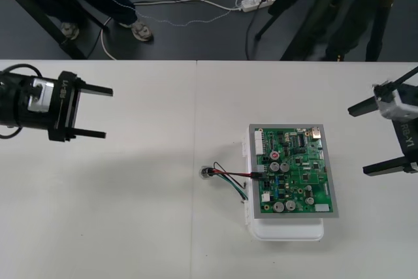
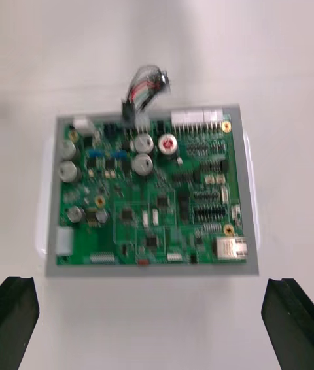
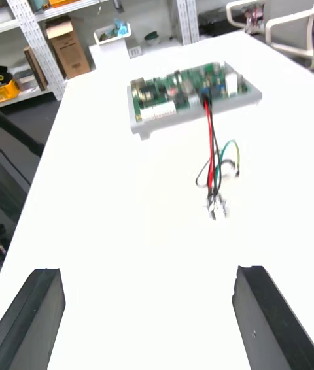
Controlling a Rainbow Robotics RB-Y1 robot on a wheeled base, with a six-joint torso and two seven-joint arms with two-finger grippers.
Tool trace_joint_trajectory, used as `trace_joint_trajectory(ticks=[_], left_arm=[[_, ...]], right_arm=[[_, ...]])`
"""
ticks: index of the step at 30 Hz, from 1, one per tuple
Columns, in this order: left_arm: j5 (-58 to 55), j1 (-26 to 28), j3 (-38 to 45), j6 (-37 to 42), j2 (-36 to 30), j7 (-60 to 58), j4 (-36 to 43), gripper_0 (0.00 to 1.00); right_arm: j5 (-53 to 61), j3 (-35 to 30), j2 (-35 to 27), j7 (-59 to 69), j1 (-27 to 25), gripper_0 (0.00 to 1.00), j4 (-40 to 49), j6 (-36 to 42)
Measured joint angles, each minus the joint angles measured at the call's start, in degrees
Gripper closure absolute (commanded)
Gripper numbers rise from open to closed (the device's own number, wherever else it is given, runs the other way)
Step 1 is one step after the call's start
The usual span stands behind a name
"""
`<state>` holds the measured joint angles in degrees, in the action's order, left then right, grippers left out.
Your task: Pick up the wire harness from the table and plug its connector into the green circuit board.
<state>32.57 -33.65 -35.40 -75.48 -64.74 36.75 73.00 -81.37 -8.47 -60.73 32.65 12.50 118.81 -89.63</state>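
On the desk [image 1: 130, 213], right of centre, the green circuit board [image 1: 294, 171] sits on its white base [image 1: 287, 230]. The wire harness [image 1: 228, 178] has its black plug [image 1: 258, 175] standing in the board's left edge (red, black and green wires trailing off), and its metal socket [image 1: 207, 173] lies on the desk just beside. The left gripper [image 1: 108, 113] and right gripper [image 1: 357, 140] hang at their own sides, fingers [image 1: 91, 89] apart and empty.

Black two-finger left end effector [image 1: 96, 112] at left side, fingers wide apart. Black two-finger right end effector [image 1: 358, 140] opposite, fingers likewise apart.
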Motion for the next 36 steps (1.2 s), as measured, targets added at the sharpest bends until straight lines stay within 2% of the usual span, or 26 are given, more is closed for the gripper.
trace_joint_trajectory(ticks=[5, 8, 17, 28, 36], left_arm=[[-0.69, -0.04, 2.36, 0.00, -3.35, -13.72, 4.09, 0.24], [-0.72, -0.08, 4.40, 0.04, -4.76, -18.01, 6.27, 0.24], [-0.79, -2.27, 8.78, 0.74, -9.83, -18.24, 14.41, 0.25], [-1.11, -9.52, 8.78, 1.10, -10.49, -18.57, 16.54, 0.25], [-1.70, -10.66, 8.78, 1.85, -10.47, -19.17, 17.27, 0.25]], right_arm=[[9.21, -1.13, 0.00, 0.00, 0.00, 0.00, -1.33, 2.18], [13.18, -1.17, 0.02, 0.00, 0.00, 0.00, -1.33, 3.76], [18.07, -1.32, 1.64, 0.00, 0.00, 0.00, -1.32, 6.42], [20.29, -2.08, 3.74, 0.00, 0.00, 0.00, -1.32, 6.41], [20.91, -2.08, 3.91, 0.00, 0.00, 0.00, -1.43, 6.40]])
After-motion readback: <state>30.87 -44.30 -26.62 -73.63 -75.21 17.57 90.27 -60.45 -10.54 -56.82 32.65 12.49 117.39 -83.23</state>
